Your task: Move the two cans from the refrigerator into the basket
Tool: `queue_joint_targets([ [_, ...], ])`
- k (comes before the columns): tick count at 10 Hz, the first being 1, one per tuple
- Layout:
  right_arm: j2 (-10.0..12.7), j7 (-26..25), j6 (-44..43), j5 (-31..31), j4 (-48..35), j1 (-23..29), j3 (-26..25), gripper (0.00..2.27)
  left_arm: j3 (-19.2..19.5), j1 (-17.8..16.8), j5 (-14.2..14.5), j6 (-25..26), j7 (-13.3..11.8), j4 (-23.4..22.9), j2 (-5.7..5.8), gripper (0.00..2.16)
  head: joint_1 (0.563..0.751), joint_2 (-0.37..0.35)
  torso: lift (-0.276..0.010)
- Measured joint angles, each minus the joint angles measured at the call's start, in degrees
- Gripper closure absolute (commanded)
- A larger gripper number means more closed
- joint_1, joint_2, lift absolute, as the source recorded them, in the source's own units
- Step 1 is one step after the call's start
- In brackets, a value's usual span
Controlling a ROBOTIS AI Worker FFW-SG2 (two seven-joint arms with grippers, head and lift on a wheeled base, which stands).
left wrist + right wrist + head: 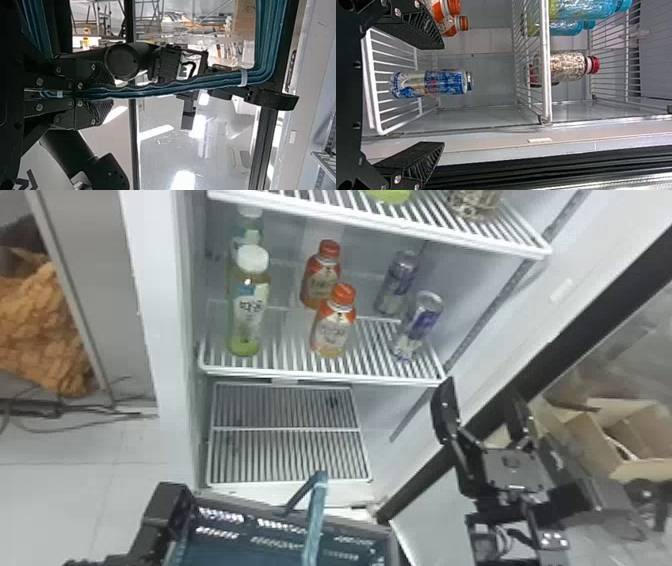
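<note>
The right claw (pixel 481 392) gapes before the blue-labelled front can (pixel 419 324).

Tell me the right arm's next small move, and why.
Probably ease the right gripper forward and slightly left, toward the nearer can. Its fingers stand open and the right wrist view shows that can between their lines, but the head view puts them short of the shelf. The left gripper holds the basket by its handle.
</note>
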Motion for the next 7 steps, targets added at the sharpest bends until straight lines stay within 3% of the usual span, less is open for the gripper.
queue_joint_targets([
  [7,-0.5,1.16,-0.22,0.09,3.55,-3.2,0.32,0.15,-0.14,-0.11,0.11,0.0,0.01,0.0,0.02,1.21,0.695,-0.35,-0.266],
])
